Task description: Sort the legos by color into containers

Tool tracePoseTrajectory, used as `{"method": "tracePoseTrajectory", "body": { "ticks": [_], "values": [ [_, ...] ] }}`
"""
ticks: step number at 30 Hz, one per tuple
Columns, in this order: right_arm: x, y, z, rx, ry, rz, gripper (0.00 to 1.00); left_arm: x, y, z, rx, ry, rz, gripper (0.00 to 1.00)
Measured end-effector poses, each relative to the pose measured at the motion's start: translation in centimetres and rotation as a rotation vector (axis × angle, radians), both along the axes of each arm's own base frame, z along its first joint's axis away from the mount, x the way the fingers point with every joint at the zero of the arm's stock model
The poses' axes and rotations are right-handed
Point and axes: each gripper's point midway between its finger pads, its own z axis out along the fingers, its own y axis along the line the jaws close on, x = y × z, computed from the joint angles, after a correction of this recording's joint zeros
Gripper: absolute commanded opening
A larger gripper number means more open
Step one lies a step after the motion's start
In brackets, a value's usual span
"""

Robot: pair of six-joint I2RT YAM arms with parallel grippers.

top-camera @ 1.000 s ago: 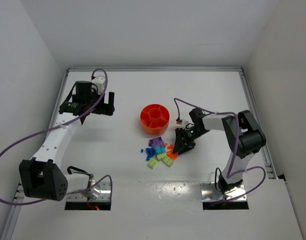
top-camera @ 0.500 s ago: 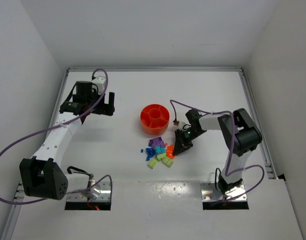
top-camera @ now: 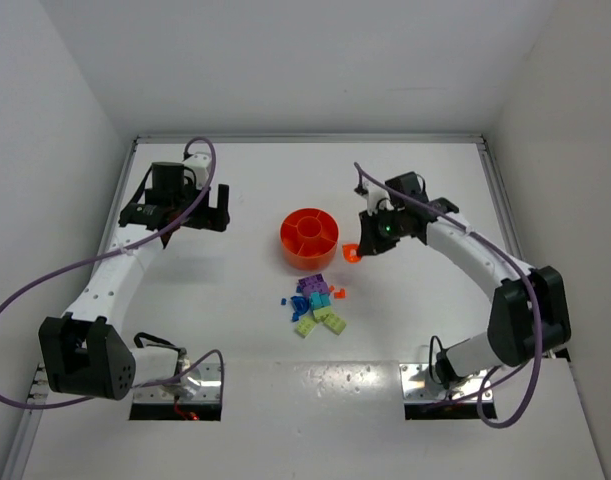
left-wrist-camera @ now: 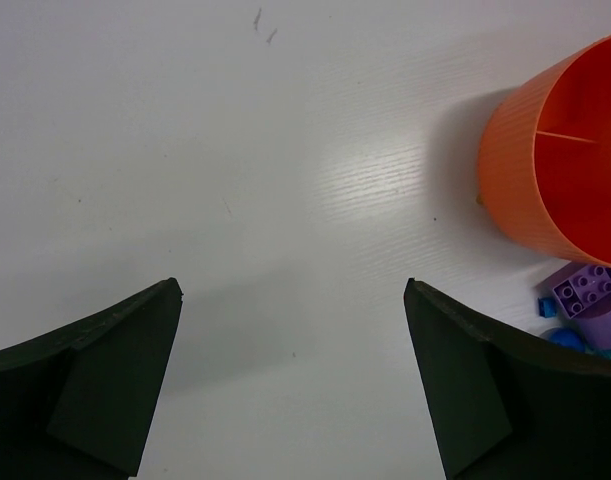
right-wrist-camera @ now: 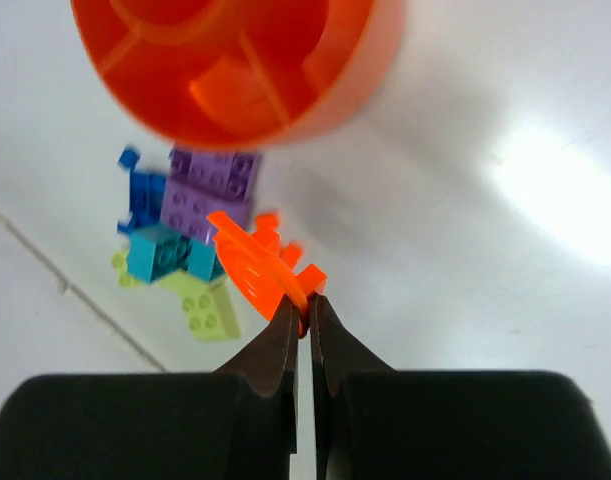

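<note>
Fingers of the right gripper (right-wrist-camera: 305,318) are pinched tight on a thin, curved, translucent orange plastic piece (right-wrist-camera: 247,262), held just to the right of the round orange plastic bowl (top-camera: 297,258) and, as it appears, off the white table (top-camera: 235,310). The left gripper (left-wrist-camera: 295,372) hangs well to the left of the bowl with its dark fingers (left-wrist-camera: 105,385) spread wide and nothing between them.

Sorting looks barely begun. I can make out no brick in the bowl's sections, though the right wrist view is blurred there. Everything else lies in a loose heap of small plastic bricks (top-camera: 317,305) just in front of the bowl: studded purple blocks (right-wrist-camera: 210,190), a teal block (right-wrist-camera: 165,255), yellow-green plates (right-wrist-camera: 205,310), small blue bits (right-wrist-camera: 143,195) and a few orange scraps. Only the orange piece is in hand.

The bowl has a ribbed outer wall, thin upright dividers and a centre well, all smooth and glossy. The bricks are hard, square-edged and studded; the held piece is slim and bowed.
</note>
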Motion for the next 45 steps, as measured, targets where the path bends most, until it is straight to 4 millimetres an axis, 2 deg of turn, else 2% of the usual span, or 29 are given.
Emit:
{"method": "tracePoseTrajectory", "body": {
  "ticks": [4,6,10,13,16,20,28,32,41,45],
  "values": [
    [5.2,0.1,4.1,-0.05,-0.146,-0.043,0.0,0.0,-0.1,0.0,-0.005,0.0,-0.007,1.0],
    [7.3,0.3,5.4,-0.071,-0.198,-0.061,0.0,0.0,-0.2,0.0,-0.006,0.0,-0.008,1.0],
    [10.0,1.4,6.5,-0.11,-0.243,-0.067,0.0,0.0,-0.2,0.0,-0.006,0.0,-0.007,1.0],
    [10.7,2.4,6.3,-0.138,-0.247,-0.054,0.0,0.0,-0.2,0.1,-0.006,-0.002,-0.007,1.0],
    [10.6,3.4,5.4,-0.176,-0.241,-0.029,0.0,0.1,-0.1,0.1,-0.006,-0.004,-0.006,1.0],
    [9.4,4.8,4.2,-0.235,-0.233,0.027,0.0,0.1,-0.1,0.1,-0.006,-0.006,-0.006,1.0],
    [9.5,7.3,5.0,-0.279,-0.29,0.081,0.0,0.2,-0.2,0.3,-0.007,-0.013,-0.006,1.0],
    [9.8,8.0,4.8,-0.303,-0.306,0.088,0.0,0.2,-0.1,0.3,-0.005,-0.013,-0.003,1.0],
    [9.7,8.4,2.3,-0.379,-0.285,0.106,0.02,0.5,0.3,0.4,-0.001,-0.024,0.01,1.0],
    [9.7,8.7,2.1,-0.392,-0.291,0.113,0.04,0.5,0.4,0.5,-0.001,-0.029,0.013,1.0]
  ]
}}
